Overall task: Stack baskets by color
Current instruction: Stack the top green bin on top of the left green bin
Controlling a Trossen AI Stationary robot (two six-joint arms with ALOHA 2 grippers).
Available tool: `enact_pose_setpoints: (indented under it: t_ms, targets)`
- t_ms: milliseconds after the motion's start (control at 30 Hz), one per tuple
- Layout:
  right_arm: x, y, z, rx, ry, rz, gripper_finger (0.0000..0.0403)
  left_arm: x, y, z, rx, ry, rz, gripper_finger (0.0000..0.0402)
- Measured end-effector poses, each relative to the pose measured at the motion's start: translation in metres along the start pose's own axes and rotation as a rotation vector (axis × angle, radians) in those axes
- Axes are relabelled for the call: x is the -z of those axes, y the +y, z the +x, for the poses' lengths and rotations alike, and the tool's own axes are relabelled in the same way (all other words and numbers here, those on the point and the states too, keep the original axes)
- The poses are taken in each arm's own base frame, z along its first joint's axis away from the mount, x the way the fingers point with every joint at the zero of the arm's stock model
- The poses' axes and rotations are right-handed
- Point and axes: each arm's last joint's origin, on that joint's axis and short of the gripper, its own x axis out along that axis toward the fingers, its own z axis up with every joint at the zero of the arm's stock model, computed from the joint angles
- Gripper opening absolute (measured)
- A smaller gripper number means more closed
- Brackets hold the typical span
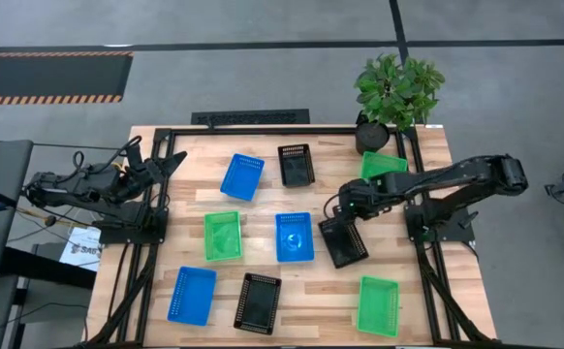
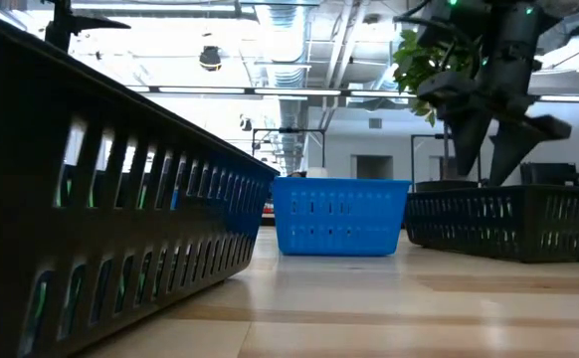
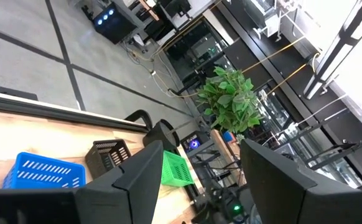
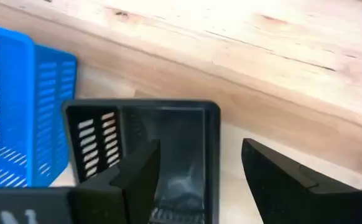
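Right gripper [image 4: 196, 171] spread wide over the rim of a black mesh basket [image 1: 343, 241] mid-table, beside a blue basket [image 1: 294, 237]. Left gripper [image 1: 162, 165] parted, idle at the wood table's [image 1: 311, 301] left edge.

Pale wooden table top [image 1: 311, 291] with visible grain and a smooth, faintly shiny finish, perforated plastic baskets, the centre blue basket [image 1: 294, 237] slightly glossy, the black basket [image 4: 150, 155] beside it semi-matt, matt dark frame rails [image 1: 427, 281]

No legible text found; print on the paper sheet [image 1: 81, 245] beside the table can't be read.
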Motion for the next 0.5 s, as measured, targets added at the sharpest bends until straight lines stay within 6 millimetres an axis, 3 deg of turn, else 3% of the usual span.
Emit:
enact_pose_setpoints:
  t_ms: [233, 367, 500]
  targets:
    - [-0.007, -0.022, -0.025, 0.083, -0.129, -0.104, 0.0249, 0.0, 0.0, 0.0, -0.004, 0.002, 0.005, 0.0203]
    - [-0.02, -0.035, -0.032, 0.138, -0.15, -0.242, 0.0249, 0.0, 0.001, 0.0, -0.007, -0.004, 0.004, 0.0203]
    - [-0.036, -0.051, -0.034, 0.222, -0.125, -0.271, 0.0249, 0.0, 0.001, 0.0, -0.009, -0.006, 0.004, 0.0203]
